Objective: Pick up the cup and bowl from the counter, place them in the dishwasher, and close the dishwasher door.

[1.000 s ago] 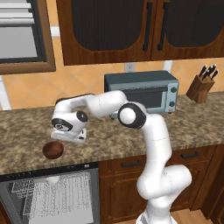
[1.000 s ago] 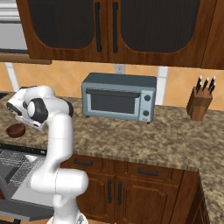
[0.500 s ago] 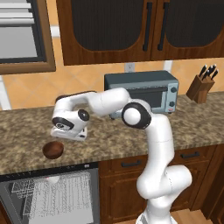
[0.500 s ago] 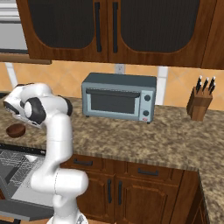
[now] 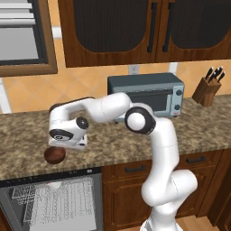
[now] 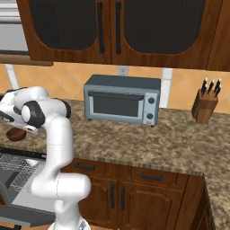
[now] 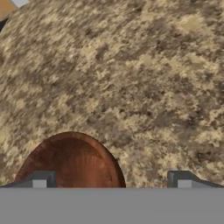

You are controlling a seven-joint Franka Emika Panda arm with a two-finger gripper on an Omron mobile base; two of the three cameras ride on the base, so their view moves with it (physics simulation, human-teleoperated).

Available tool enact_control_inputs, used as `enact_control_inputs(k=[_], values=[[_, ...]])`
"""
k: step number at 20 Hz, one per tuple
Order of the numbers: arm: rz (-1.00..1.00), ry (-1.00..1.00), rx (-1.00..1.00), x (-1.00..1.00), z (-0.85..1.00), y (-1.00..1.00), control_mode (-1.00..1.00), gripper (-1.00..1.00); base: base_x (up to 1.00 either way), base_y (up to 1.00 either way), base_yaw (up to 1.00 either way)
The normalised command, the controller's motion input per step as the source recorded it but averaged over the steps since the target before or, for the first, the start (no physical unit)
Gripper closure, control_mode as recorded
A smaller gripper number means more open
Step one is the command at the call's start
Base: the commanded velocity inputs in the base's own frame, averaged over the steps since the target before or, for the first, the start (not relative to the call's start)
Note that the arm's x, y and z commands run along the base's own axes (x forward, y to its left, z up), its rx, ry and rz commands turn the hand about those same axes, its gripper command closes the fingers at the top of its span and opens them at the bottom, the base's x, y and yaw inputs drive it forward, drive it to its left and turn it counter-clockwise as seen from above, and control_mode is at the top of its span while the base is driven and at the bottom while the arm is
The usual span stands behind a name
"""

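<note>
Overhead, arm folded leftward, end effector (image 7: pixel 111 179) spread wide above the bowl (image 5: pixel 54 154) on the counter (image 5: pixel 189 131).

One glossy dark reddish-brown round bowl (image 5: pixel 54 154) on the near left of the counter; one grey toaster oven (image 5: pixel 146 94) far back; one wooden knife block (image 5: pixel 207 88) far right.

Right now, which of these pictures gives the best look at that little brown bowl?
The hand view: the bowl is close up, showing its glossy inside and rim on the counter. In the left base view the bowl is small, under the gripper. In the right base view the arm partly hides the bowl.
</note>
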Motion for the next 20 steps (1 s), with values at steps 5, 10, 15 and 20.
enact_control_inputs(k=[5, 10, 15, 20], values=[[0.0, 0.0, -0.02, -0.45, 0.0, -0.07, -1.0, -1.0, 0.0, 0.0, 0.0], [0.0, 0.06, -0.03, 0.17, 0.0, -0.06, -1.0, -1.0, 0.0, 0.0, 0.0], [0.0, 0.13, -0.05, 0.4, -0.05, 0.02, -1.0, -1.0, 0.0, 0.0, 0.0], [0.0, 0.1, -0.07, 0.51, -0.04, 0.17, -1.0, -1.0, 0.0, 0.0, 0.0]])
